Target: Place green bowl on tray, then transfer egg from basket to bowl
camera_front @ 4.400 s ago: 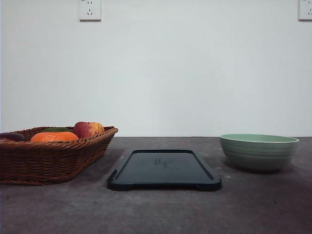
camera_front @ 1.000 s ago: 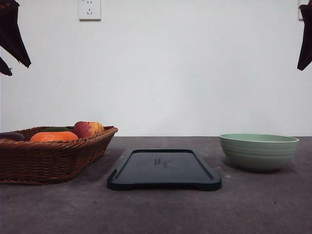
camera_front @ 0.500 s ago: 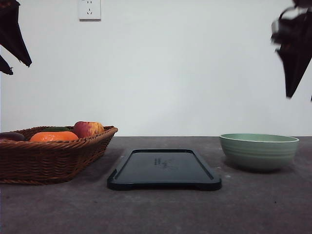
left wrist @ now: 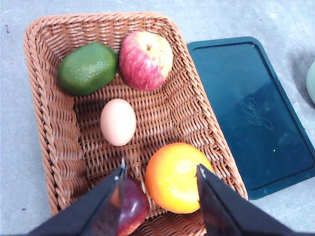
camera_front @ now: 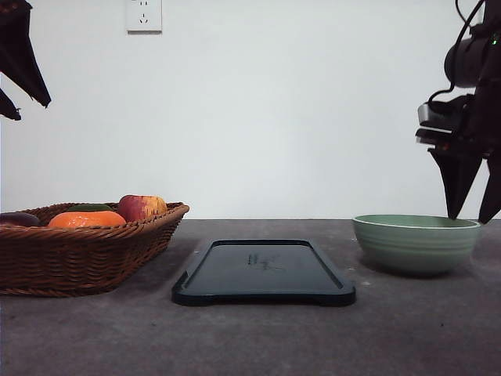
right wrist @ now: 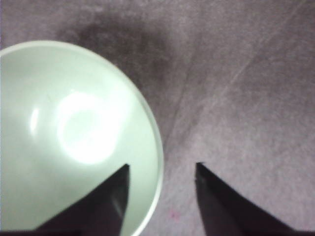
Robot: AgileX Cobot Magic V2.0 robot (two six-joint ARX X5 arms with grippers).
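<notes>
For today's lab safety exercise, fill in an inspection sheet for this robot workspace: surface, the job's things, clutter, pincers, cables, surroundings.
Surface: grey table, matt, faintly scuffed.
Job's things: green bowl stands on the table right of the tray, not on it, with nothing inside; the tray is bare; the egg lies in the basket, at the left.
Clutter: in the basket, an apple, an orange, a green fruit and a dark red fruit.
Pincers: right pincer open, one finger inside the bowl's rim and one outside; left pincer open, high above the basket.
Cables: black cable looping on the right arm.
Surroundings: white wall, wall socket.
</notes>
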